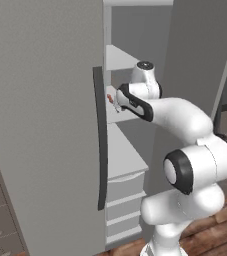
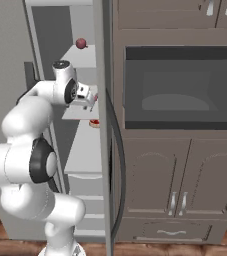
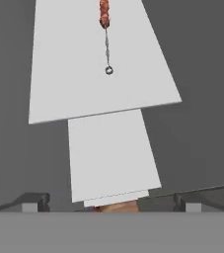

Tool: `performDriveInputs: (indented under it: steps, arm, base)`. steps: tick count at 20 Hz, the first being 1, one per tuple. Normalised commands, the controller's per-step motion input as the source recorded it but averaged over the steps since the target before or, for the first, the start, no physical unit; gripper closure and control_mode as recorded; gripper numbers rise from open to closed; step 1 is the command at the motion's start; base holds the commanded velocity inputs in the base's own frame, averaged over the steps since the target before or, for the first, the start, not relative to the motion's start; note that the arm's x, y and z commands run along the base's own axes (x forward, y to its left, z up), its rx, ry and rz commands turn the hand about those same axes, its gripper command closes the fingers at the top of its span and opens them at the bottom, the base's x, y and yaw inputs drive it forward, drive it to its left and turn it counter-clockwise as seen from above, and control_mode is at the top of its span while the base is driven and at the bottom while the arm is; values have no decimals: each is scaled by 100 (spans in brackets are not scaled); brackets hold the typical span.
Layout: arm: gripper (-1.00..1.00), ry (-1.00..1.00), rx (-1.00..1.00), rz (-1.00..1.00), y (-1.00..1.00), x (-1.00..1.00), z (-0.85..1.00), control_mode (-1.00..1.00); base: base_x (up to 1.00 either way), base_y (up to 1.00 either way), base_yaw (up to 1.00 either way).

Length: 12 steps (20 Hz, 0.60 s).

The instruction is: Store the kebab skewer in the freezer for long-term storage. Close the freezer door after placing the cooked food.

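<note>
A round red fruit (image 2: 81,43) sits above the gripper (image 2: 91,100) and slightly to its left in the right base view. Just below the gripper lies a small red-topped item (image 2: 93,123) with a pale base; what it is cannot be told. To the gripper's right a dark built-in oven (image 2: 182,87) is set in brown cabinetry. Upper cabinets (image 2: 165,12) are above the oven. Two arched cabinet doors (image 2: 155,180) with metal handles (image 2: 177,202) are below it, and a drawer (image 2: 170,232) lies under those. Far below the gripper is a wooden floor (image 1: 220,220). Low to the gripper's left, in the left base view, are brown drawers (image 1: 0,220).
</note>
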Motion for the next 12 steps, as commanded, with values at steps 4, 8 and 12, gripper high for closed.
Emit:
performDriveInputs:
  steps: [4, 8, 12]
  arm:
    - [-100, 9, 0, 0, 0, -68, 1, -100]
    - [-100, 1, 0, 0, -2, -69, 0, -100]
    - [-100, -1, 0, 0, -1, -72, 0, -100]
  base:
    - [0, 0, 0]
    - [0, 0, 0]
    - [0, 0, 0]
